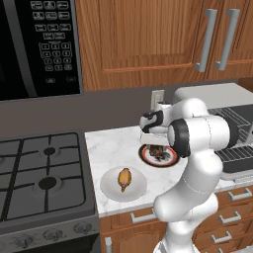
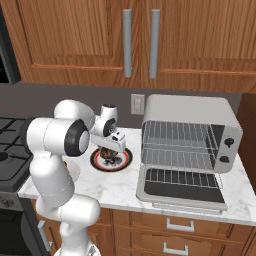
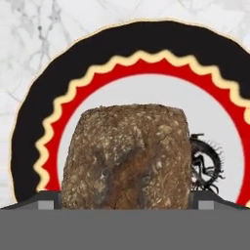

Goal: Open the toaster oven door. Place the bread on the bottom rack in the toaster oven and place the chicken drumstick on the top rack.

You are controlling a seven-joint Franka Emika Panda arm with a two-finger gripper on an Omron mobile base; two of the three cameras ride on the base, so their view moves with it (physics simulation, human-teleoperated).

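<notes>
Marble counter (image 2: 120, 187) runs below wooden cabinets (image 2: 75, 35). We see the toaster oven (image 2: 187, 137) at three o'clock, its door (image 2: 180, 192) dropped flat. Our gripper (image 3: 125, 201) holds the bread (image 3: 126, 156) over its patterned plate (image 3: 146, 49), jaws closed on either side. At seven o'clock the chicken drumstick (image 1: 124, 179) lies on a white plate (image 1: 109, 190).

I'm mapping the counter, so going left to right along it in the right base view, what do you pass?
Stove → decorated plate with the bread held over it → toaster oven, its toaster oven door folded down open.
</notes>
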